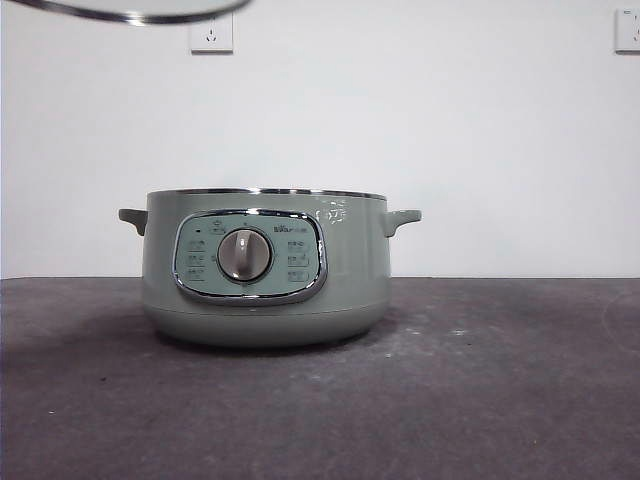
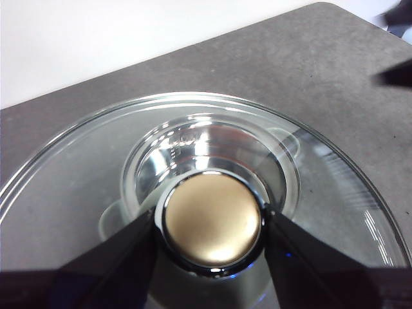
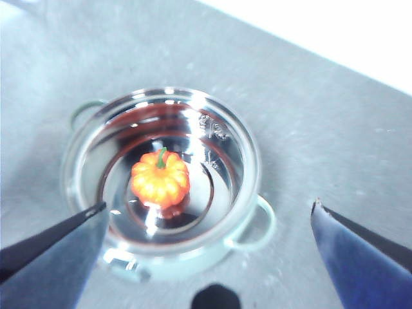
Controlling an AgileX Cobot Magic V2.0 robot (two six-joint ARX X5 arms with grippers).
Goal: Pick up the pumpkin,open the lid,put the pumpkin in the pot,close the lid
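Note:
The pale green pot (image 1: 264, 270) stands uncovered on the dark table, its dial facing me. In the right wrist view the orange pumpkin (image 3: 160, 178) lies on the shiny bottom of the pot (image 3: 164, 180). My right gripper (image 3: 209, 215) hangs high above the pot, open and holding nothing. My left gripper (image 2: 212, 225) is shut on the lid's round knob (image 2: 212, 222), with the glass lid (image 2: 84, 187) held up in the air. The lid's chrome rim (image 1: 140, 14) shows at the front view's top left, high above the pot.
Two wall sockets (image 1: 211, 35) sit on the white wall behind. Dark grey tabletop (image 1: 480, 390) stretches around the pot. A dark blurred shape (image 2: 399, 71) shows at the far edge of the left wrist view.

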